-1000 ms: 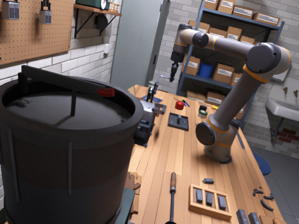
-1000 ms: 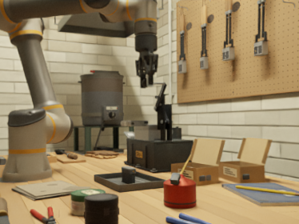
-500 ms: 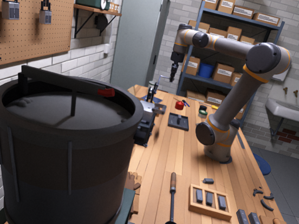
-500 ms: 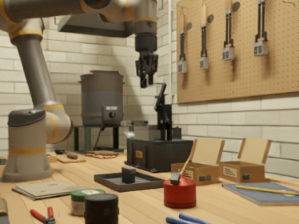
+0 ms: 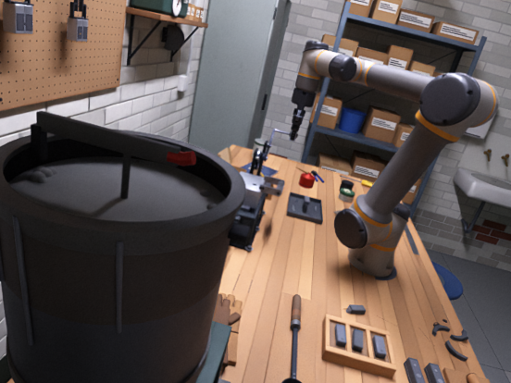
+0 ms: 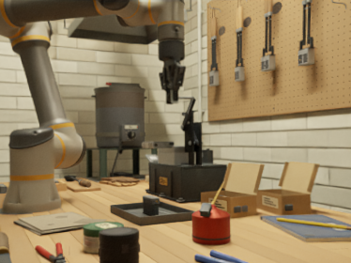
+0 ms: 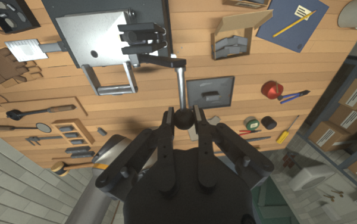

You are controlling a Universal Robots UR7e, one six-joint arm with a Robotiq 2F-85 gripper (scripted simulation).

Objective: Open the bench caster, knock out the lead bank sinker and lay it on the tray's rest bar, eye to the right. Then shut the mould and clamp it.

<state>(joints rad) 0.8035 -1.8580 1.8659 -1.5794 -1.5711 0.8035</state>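
The lead sinker is hidden inside the shut mould (image 7: 95, 35) of the bench caster (image 6: 185, 178), which sits at the bench's wall side. Its clamp lever (image 7: 180, 86) stands up from the toggle clamp (image 7: 142, 38) and ends in a black ball knob (image 7: 183, 119). I have my gripper (image 7: 183, 116) closed around that knob, high above the bench. The dark tray (image 7: 209, 91) with its rest bar (image 7: 210, 96) lies just beside the caster, empty, toward the arm's base.
A big dark melting pot (image 5: 111, 240) fills the bench's near end in the side camera. A red pot (image 7: 271, 89), pliers, two jars (image 7: 257, 122), open cardboard boxes (image 6: 255, 190) and a blue pad (image 7: 290, 22) lie beyond the tray. A wooden tray of ingots (image 5: 358, 344) lies back at the near end.
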